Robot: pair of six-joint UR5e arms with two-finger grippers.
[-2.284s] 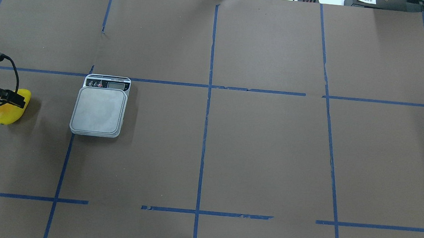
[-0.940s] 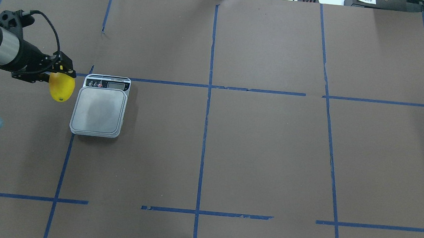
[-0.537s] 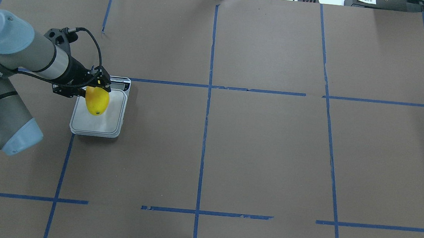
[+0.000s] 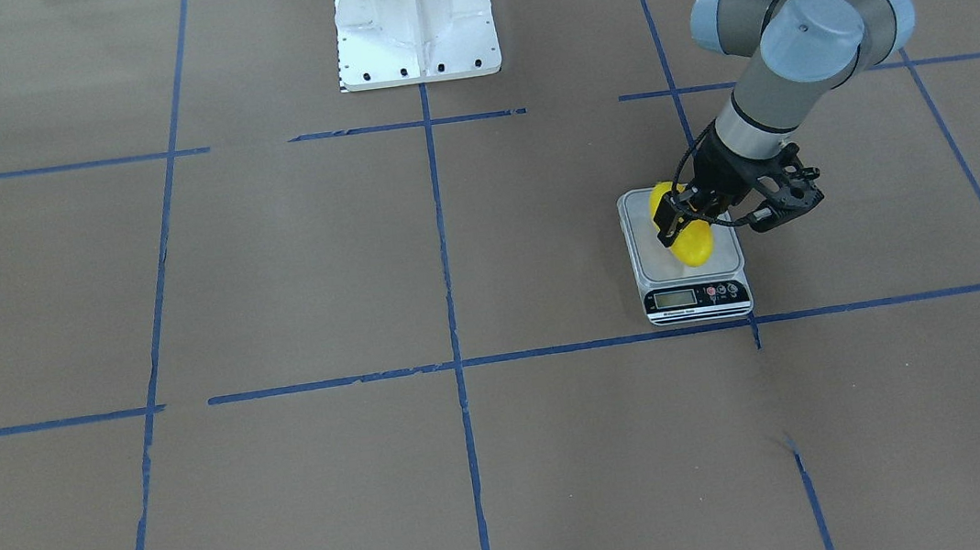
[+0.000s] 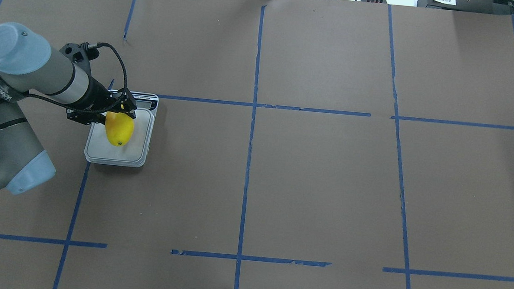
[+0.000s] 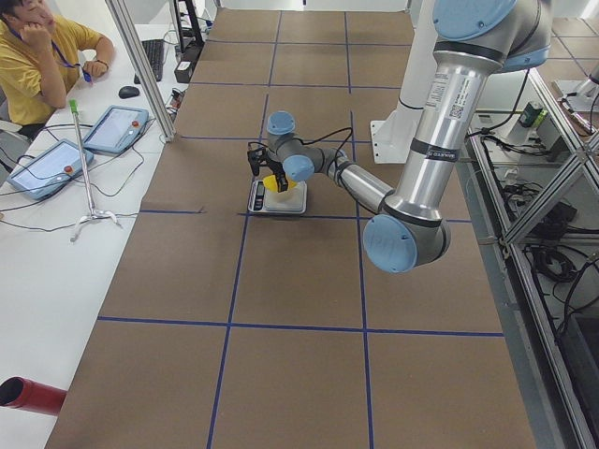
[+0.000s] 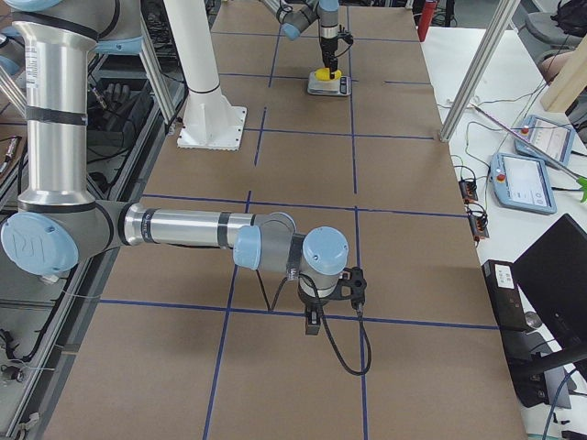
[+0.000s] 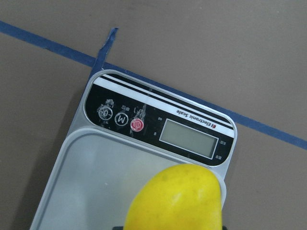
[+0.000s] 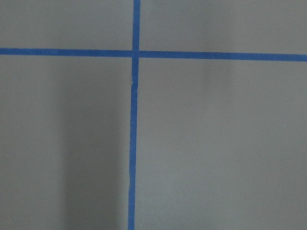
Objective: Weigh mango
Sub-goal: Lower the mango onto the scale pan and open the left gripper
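brown paper crossed by blue tape lines covers the surface (image 5: 309, 181), and a small scale (image 5: 94, 151) sits on it just inside a tape crossing, its black control strip toward the far side from the robot. the left arm (image 5: 22, 63) reaches in low over it, and the left fingers (image 5: 128, 107) are clamped on the mango (image 5: 119, 128), pinching it at the end nearest the control strip. the fruit is over the scale's pale platform (image 8: 91, 182), near the display side; whether its underside touches the platform cannot be told from these views. it is a smooth, glossy, oblong fruit, bright yellow with a warmer orange blush along one flank and a small dark dot at its free end. from the left wrist view its rounded yellow tip fills the bottom edge, with the grey display (image 8: 187, 138), a red button (image 8: 137, 124) and two round white-ringed buttons beyond it; no digits can be made out. the right arm (image 7: 183, 227) is parked well apart from the scale, its wrist low over a tape crossing; the right fingers are hidden beneath that wrist, so i cannot tell whether they are apart or together.
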